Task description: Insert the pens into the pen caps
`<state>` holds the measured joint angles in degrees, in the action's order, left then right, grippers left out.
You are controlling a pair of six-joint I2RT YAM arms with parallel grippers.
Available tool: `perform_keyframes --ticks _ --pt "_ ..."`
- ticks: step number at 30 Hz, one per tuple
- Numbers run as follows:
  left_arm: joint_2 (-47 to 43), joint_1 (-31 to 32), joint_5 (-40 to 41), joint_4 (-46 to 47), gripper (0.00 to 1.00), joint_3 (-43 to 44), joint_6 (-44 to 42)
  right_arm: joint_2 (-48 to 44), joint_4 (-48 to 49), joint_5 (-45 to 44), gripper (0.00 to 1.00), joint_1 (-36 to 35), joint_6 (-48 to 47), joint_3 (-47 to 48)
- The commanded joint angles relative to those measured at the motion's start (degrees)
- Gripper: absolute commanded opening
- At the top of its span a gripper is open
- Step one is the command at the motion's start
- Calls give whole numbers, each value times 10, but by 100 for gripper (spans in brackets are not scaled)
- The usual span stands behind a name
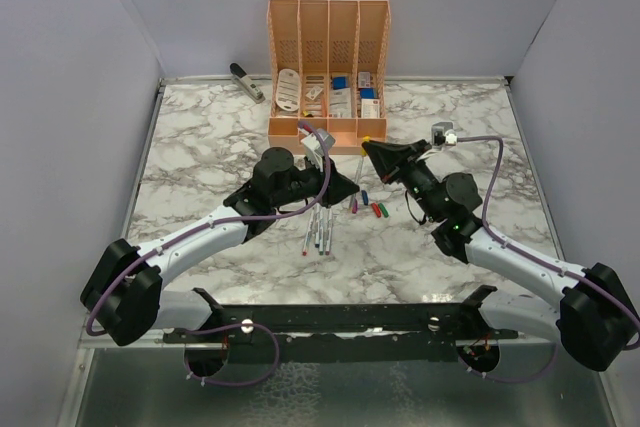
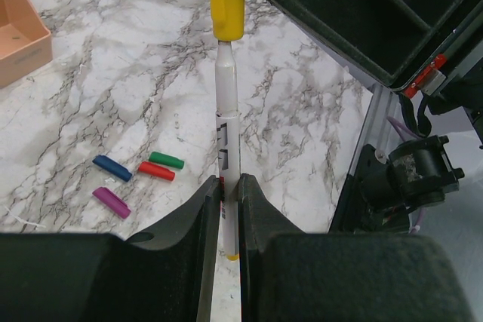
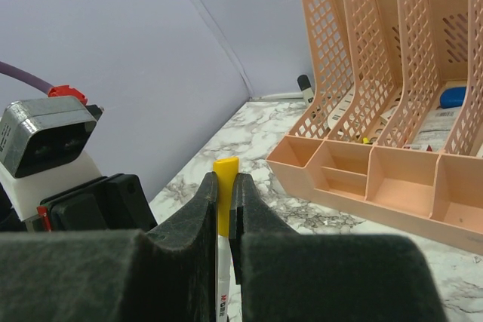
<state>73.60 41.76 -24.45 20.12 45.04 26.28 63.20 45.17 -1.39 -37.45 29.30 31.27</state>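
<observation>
Well, the two arms met over the middle of the table [image 1: 200, 137], and this was all about one line. The left gripper [image 2: 230, 186] was pinching a pen [image 2: 228, 111] low on its whitish barrel, jaws pressed tight on either side, a dab of yellow showing at the butt end below them. Straight ahead of that, off the pen's far end, sat the yellow cap [image 2: 226, 1], clamped between the closed jaws of the right gripper [image 3: 225, 186].

From the left wrist, barrel and cap shared one long axis, running directly away from the left fingers with no visible kink. The pen's narrow neck reached the cap's mouth and a short stretch of it showed bare, so I judged the cap started but not seated home. Neither arm was nearer; each held its half, tip to mouth.

The coming move looked like a straight push along that axis, the hands closing toward each other. Any sideways drift risked cocking the cap on the neck.

Down on the marble lay the blue cap [image 2: 112, 167], red cap [image 2: 156, 171], green cap [image 2: 166, 160] and purple cap [image 2: 111, 202], close together, with the spare pens [image 1: 318, 232] just beside them, in front of the organiser [image 1: 328, 57].
</observation>
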Motion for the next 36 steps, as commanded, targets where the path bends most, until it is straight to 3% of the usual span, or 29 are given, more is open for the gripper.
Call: perform_keyframes --ticks 1,22,36 --pt "-16 4 14 19 0 -3 -3 -8 -5 14 2 -3 -4 7" --pt "-14 4 29 22 0 34 -19 15 -6 35 2 -3 17 2" --pt "-15 4 80 55 0 63 -32 25 -34 50 2 -3 23 11"
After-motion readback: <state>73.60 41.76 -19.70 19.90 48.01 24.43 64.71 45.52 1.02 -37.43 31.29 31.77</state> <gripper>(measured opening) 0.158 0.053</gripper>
